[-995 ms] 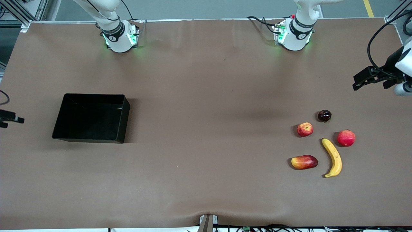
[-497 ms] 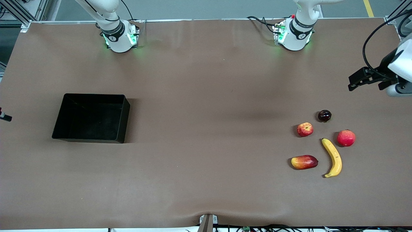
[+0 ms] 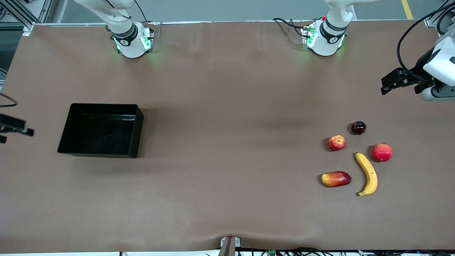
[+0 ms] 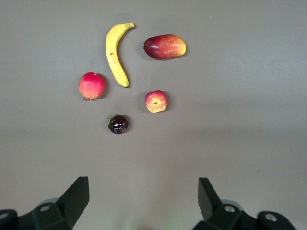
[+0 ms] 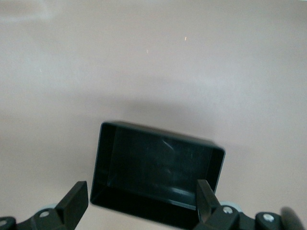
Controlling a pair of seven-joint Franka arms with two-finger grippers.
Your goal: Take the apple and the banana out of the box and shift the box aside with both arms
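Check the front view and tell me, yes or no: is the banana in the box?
No, the banana lies on the table among the other fruits, and the box holds nothing.

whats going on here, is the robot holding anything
Nothing is held. The box sits empty toward the right arm's end, while the apple and banana lie on the table with other fruit toward the left arm's end. The left end effector and right end effector are open, raised near the table's ends.
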